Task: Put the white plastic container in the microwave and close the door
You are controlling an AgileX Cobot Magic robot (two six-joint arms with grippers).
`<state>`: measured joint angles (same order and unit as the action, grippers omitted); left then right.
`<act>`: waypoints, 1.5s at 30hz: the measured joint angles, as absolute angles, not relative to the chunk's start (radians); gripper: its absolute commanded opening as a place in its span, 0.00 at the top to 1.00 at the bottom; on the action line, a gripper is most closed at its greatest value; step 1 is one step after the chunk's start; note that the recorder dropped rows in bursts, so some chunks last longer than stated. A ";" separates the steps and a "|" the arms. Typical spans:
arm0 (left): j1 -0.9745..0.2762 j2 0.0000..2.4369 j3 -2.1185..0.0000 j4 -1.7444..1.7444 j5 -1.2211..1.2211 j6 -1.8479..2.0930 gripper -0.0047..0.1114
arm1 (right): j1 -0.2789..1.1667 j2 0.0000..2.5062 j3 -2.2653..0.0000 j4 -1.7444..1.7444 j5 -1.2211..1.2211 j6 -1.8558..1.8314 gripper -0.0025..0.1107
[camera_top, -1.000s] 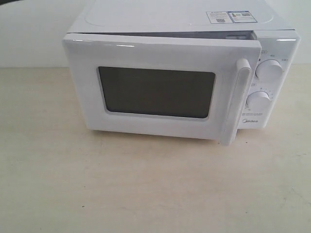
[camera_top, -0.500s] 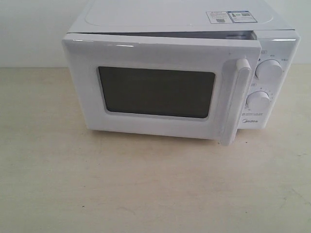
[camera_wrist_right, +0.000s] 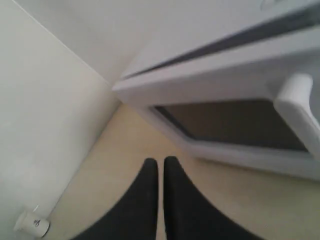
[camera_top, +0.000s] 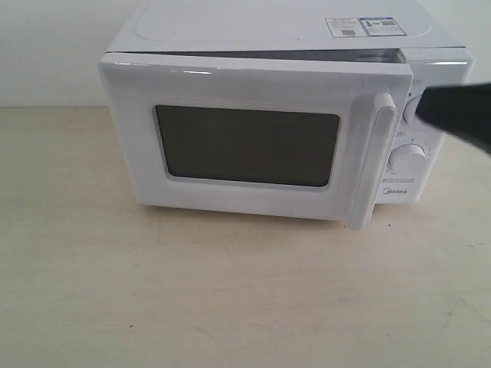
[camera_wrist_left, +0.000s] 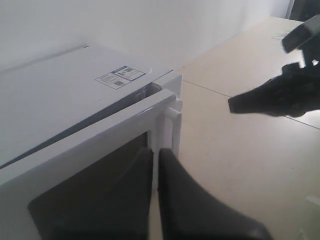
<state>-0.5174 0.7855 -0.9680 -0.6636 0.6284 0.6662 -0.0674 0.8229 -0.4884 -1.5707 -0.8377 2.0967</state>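
Door (camera_top: 245, 138) of the microwave (camera_top: 284, 27) stands ajar by a narrow gap along its top edge, with the handle side swung slightly forward. White plastic container is not visible in any view, and whether it sits behind the dark window (camera_top: 247, 146) cannot be told.

Judgement: the door is rigid and light on its hinge. Its face is glossy and slippery, so a flat push near the bar handle (camera_top: 374, 161) looks better than a pinch.

Right gripper (camera_top: 420, 109) hangs just beside that handle, above the lower knob (camera_top: 406, 159), fingers pressed together and holding nothing. Left gripper (camera_wrist_left: 155, 152) hovers near the door's front, likewise closed and empty. The microwave rests on a pale table (camera_top: 230, 299).
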 measured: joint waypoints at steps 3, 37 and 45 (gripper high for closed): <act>-0.517 0.783 -0.968 -0.664 0.632 0.656 0.92 | -0.067 0.913 -0.455 -1.583 -0.870 2.101 0.98; -0.517 0.783 -0.968 -0.618 0.678 0.630 0.92 | -0.067 0.972 -0.746 -1.532 -0.669 2.105 0.98; -0.517 0.783 -0.968 -0.618 0.680 0.630 0.92 | -0.067 0.899 -0.743 -1.660 -0.165 2.092 0.98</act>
